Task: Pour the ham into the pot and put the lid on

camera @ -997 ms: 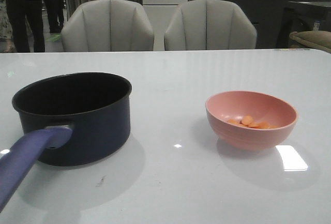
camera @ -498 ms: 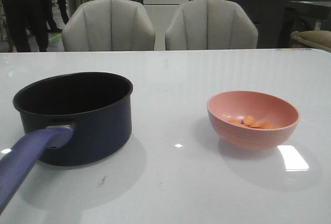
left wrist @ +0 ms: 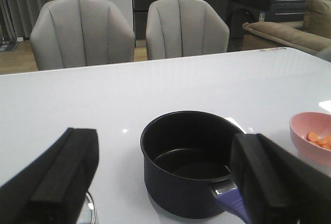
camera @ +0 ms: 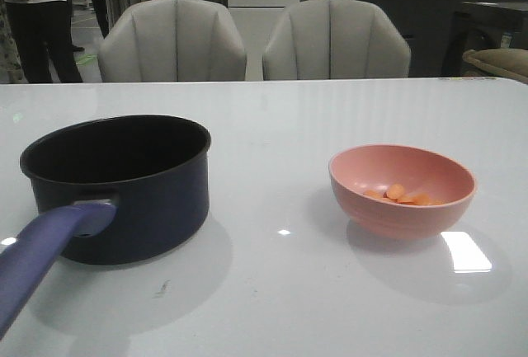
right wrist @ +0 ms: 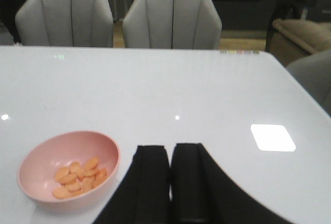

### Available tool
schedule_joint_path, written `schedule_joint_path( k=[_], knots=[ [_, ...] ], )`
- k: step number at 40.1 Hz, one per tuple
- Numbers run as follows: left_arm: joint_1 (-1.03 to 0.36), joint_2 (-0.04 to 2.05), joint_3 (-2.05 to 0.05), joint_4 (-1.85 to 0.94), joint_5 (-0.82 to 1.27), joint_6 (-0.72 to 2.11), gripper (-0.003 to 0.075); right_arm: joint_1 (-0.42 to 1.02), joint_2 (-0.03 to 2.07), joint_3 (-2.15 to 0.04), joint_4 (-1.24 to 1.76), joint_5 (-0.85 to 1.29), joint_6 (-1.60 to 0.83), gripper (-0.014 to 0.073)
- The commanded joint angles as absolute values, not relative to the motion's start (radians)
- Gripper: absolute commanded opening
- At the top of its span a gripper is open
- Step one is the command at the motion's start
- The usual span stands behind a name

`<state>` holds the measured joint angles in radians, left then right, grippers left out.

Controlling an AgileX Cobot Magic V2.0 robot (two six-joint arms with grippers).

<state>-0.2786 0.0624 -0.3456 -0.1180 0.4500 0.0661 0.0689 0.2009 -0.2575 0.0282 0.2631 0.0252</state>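
On the white table (camera: 272, 126) we list, first, the pot (camera: 124, 184): dark navy, black inside, standing upright on the robot's left side with its long purple-blue handle (camera: 41, 254) pointing back toward the robot; the left wrist view shows its interior bare. Second, a pink bowl (camera: 402, 188), upright on the right side and well apart from the pot, holding the ham (camera: 400, 195), a small heap of thin orange slices lying on the bowl's floor (the right wrist view shows them most plainly, overlapping one another). Third, the lid (left wrist: 91, 211): we see only a sliver of shiny curved rim at the edge of the left wrist view, beside the pot and partly hidden by a finger; we cannot tell more of it. Left gripper (left wrist: 165, 177): fingers spread wide, nothing between them, the pot framed in the gap. Right gripper (right wrist: 170, 180): fingers pressed together, holding nothing, near the bowl. Beyond the table, two grey chairs (camera: 252, 39).
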Motion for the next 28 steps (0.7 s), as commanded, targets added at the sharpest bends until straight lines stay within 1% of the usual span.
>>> schedule_joint_path(
  k=[1,6,8,10,12,18,20,22,28],
  knots=[
    [-0.286,0.073,-0.373,-0.13,0.366,0.059,0.0563,0.068,0.229,-0.282,0.014,0.208,0.013,0.0165],
    [-0.286,0.073,-0.373,-0.13,0.366,0.059,0.0563,0.068,0.229,-0.28,0.021,0.205,0.013,0.0167],
    [-0.286,0.073,-0.373,-0.13,0.366,0.059,0.0563,0.068,0.23,-0.28,0.023,0.211,0.013,0.0178],
    [-0.286,0.073,-0.373,-0.13,0.366,0.059,0.0563,0.068,0.23,-0.28,0.023,0.223,0.013,0.0209],
    [-0.286,0.073,-0.373,-0.13,0.366,0.059,0.0563,0.076,0.23,-0.28,0.023,0.234,0.013,0.0272],
    [-0.286,0.073,-0.373,-0.13,0.366,0.059,0.0563,0.111,0.252,-0.28,0.031,0.24,0.013,0.05],
    [-0.286,0.073,-0.373,-0.13,0.366,0.059,0.0563,0.119,0.266,-0.28,0.044,0.24,0.013,0.0547],
    [-0.286,0.073,-0.373,-0.13,0.368,0.059,0.0563,0.125,0.285,-0.284,0.064,0.24,0.013,0.0561],
    [-0.286,0.073,-0.373,-0.13,0.372,0.059,0.0563,0.15,0.4,-0.347,0.152,0.276,0.013,0.0559]
  ],
)
